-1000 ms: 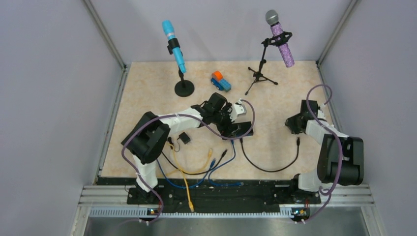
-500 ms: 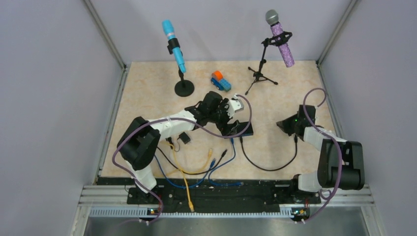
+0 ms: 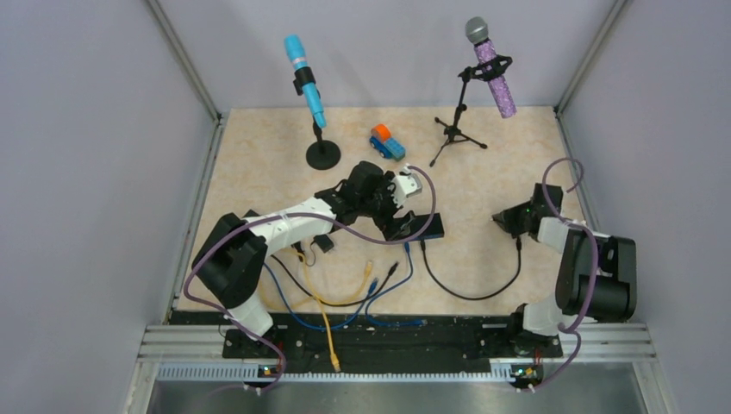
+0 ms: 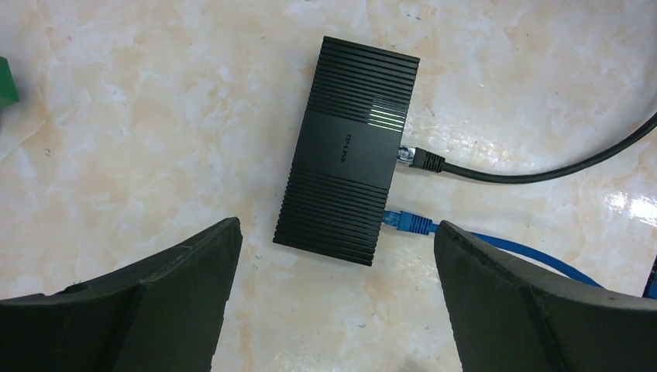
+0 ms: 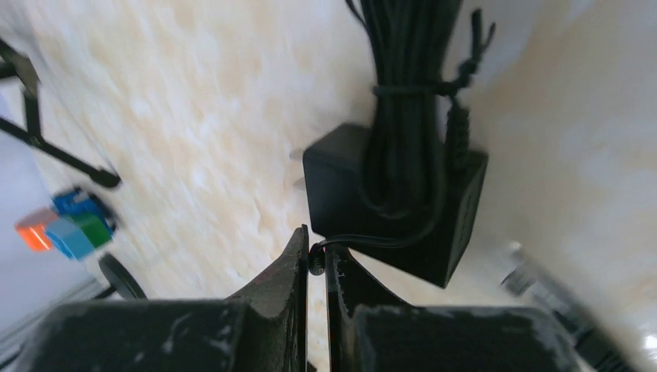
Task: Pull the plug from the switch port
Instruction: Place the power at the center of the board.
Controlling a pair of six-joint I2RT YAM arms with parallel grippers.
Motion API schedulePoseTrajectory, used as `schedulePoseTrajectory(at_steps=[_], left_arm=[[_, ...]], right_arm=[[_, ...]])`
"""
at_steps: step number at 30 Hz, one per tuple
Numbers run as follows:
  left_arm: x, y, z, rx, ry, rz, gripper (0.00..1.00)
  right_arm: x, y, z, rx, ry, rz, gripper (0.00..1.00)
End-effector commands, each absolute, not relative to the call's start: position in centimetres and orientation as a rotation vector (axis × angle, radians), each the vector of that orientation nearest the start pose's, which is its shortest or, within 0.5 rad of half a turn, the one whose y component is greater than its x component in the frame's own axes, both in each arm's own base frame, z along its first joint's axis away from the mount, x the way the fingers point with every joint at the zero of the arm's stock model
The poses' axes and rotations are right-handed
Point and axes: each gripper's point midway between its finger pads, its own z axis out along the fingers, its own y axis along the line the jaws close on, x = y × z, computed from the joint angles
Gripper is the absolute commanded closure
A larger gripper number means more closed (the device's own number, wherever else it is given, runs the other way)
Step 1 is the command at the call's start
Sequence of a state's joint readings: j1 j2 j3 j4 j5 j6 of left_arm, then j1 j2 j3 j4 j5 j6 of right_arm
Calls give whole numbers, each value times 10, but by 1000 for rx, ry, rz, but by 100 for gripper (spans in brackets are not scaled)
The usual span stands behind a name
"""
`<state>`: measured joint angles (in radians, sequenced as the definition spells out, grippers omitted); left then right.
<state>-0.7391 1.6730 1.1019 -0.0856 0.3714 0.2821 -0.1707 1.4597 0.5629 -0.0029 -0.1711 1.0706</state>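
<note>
the left tool (image 4: 337,232) hangs wide open, holding nothing, right above the switch (image 4: 349,155) on the surface, where the black plug (image 4: 419,160) and blue plug (image 4: 407,222) stick out sideways toward one finger, while the right tool (image 5: 316,256), shut on a thin black cord (image 5: 349,242), is well apart.

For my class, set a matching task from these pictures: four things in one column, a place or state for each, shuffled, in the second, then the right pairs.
Column A
1. left claw
2. right claw
3. blue plug
4. purple microphone

Column B
a. clipped on a tripod
b. shut
c. plugged into the switch
d. wide open

Pairs: 1-d, 2-b, 3-c, 4-a
</note>
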Motion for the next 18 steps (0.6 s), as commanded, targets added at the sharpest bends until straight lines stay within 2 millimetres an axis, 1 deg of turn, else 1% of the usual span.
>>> schedulePoseTrajectory(at_steps=[1, 2, 4, 5, 7, 8, 10, 12, 15, 18], left_arm=[[304, -341, 138, 1248, 1808, -630, 1], [305, -341, 138, 1248, 1807, -626, 1], [306, -342, 139, 1248, 1803, -625, 1], [306, -342, 141, 1246, 1800, -625, 1], [308, -343, 142, 1244, 1800, -622, 1], [308, -343, 141, 1245, 1801, -620, 1], [308, -342, 140, 1248, 1804, -617, 1], [307, -342, 138, 1252, 1805, -620, 1], [307, -342, 136, 1260, 1811, -621, 1], [307, -343, 136, 1266, 1809, -619, 1]], right_arm=[[354, -45, 42, 1404, 2041, 519, 100], [358, -56, 51, 1395, 2007, 534, 100], [359, -82, 63, 1420, 1956, 486, 100], [356, -92, 67, 1439, 1942, 454, 100], [345, -109, 67, 1473, 1944, 373, 100], [338, -111, 64, 1483, 1970, 329, 100], [322, -107, 56, 1494, 2015, 298, 100], [306, -95, 47, 1500, 2047, 315, 100], [284, -77, 36, 1506, 2049, 360, 100], [269, -61, 30, 1529, 2007, 430, 100]])
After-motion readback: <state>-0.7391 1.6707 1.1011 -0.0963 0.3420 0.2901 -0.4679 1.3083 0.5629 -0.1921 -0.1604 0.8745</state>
